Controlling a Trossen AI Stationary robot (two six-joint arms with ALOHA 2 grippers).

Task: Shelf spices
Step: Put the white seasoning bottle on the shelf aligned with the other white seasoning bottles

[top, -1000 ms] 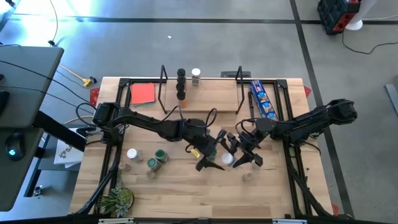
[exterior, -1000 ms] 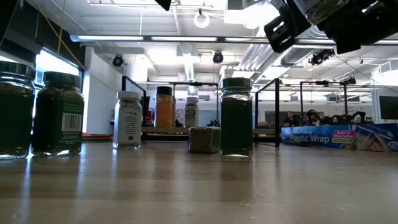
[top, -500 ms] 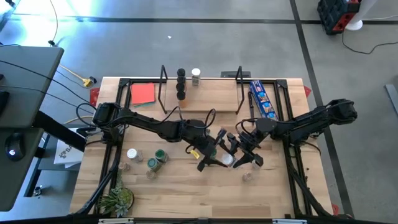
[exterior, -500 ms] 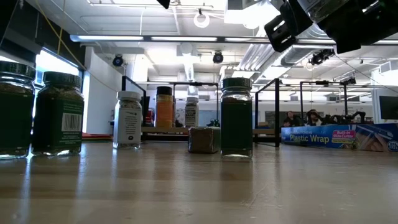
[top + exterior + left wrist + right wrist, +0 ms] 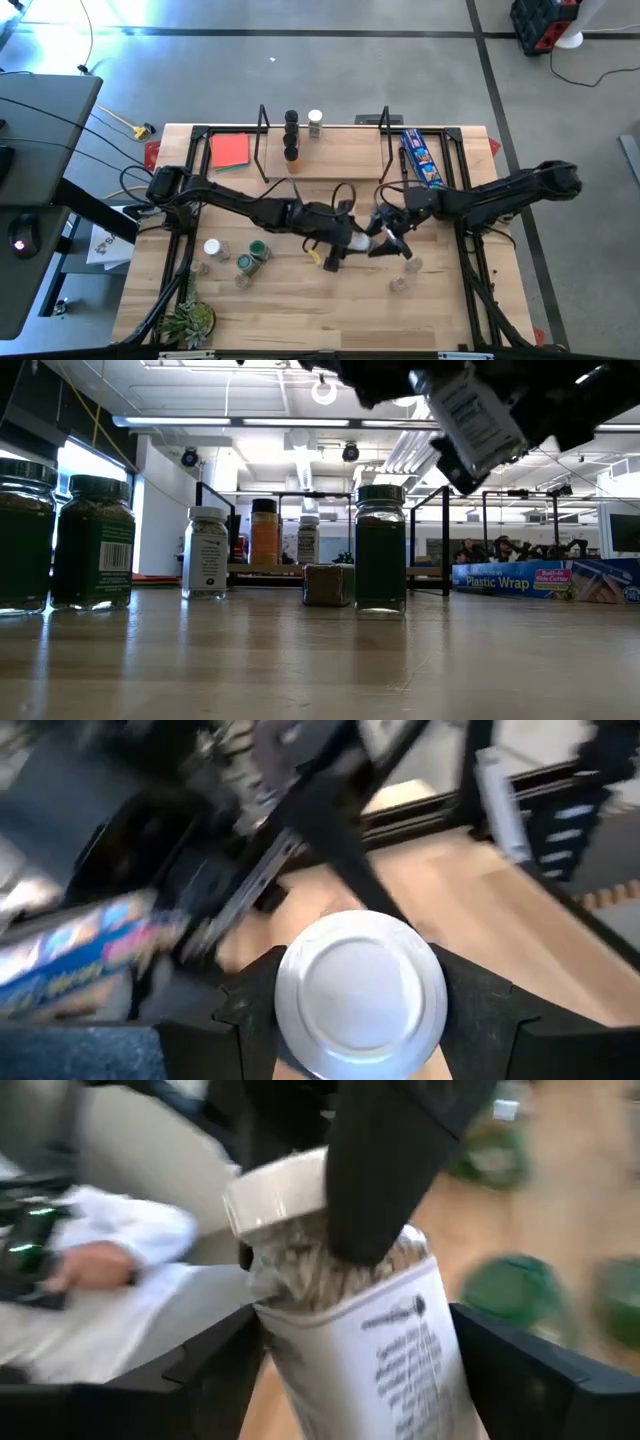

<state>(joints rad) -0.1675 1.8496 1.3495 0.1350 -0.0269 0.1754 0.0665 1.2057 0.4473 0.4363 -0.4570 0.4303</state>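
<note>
- The two end effectors meet above the middle of the counter, and a white-lidded spice jar is between them, lifted off the surface.
- The left end effector pinches this jar: its two fingers press on both sides of the jar just under the lid, and the lid faces its wrist camera.
- The right end effector has its fingers spread, one on each side of the jar body, and I judge that they are not pressing on it; a finger of the other arm lies over the clear glass between lid and label.
- The long axis of the jar is tilted, not upright; in the low view the jar leans with its bottom lower than its lid end.
- From above, the axis runs roughly left to right, from one end effector to the other.
- The shelf lies on the far side of the counter, beyond the jar, with four jars already standing on it.
- The left arm is the one that carries the jar, so I think the next move goes to the far side and must bring the jar upright.
</note>
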